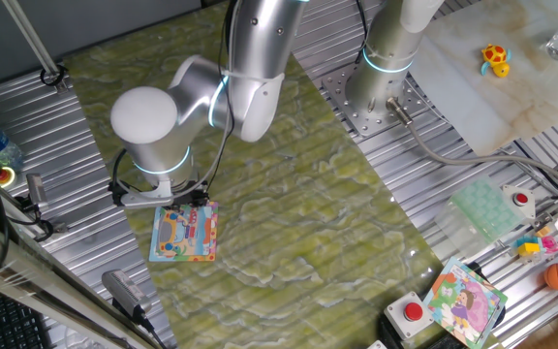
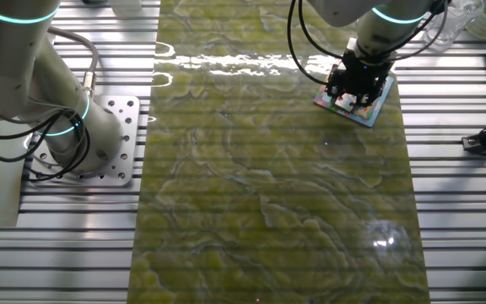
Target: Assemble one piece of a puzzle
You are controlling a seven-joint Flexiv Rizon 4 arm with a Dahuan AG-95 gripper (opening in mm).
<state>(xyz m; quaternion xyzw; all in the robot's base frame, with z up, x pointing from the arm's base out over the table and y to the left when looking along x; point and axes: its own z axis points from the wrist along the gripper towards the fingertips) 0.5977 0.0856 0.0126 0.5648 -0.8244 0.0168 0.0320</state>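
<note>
1. Puzzle [image 1: 183,233]: flat square jigsaw board with a light-blue border and a cartoon picture in orange, pink and yellow. It lies flat on the green-and-yellow marbled mat covering the table [image 1: 289,213], near the mat's edge.

2. Pincer [image 2: 354,95]: black two-finger tool on the silver arm. It stands directly over the puzzle, at or just above the board's edge nearest the arm's wrist. Whether the jaws are wide, narrow or closed on anything cannot be told; the wrist hides them in one fixed view and they are too small and dark in the other.

3. Piece: tiny pale pink jigsaw fragment. Visible in only one view. Whether it is between the jaws or at the puzzle beneath them cannot be told.

4. Step, as judged: seating the piece into its gap in the puzzle.

5. Risks from here:
   - Piece slightly rotated or offset from its gap, so it rides on neighbouring pieces instead of dropping in.
   - Downward push off-centre, tipping the piece or sliding the puzzle across the smooth mat.
   - Piece sticking to a finger on release and lifting out again.
   - Fingers dragging neighbouring pieces loose while withdrawing.

6. Second board [image 1: 465,301]: square, purple-and-green cartoon picture, well apart from the puzzle; not part of the task.
</note>
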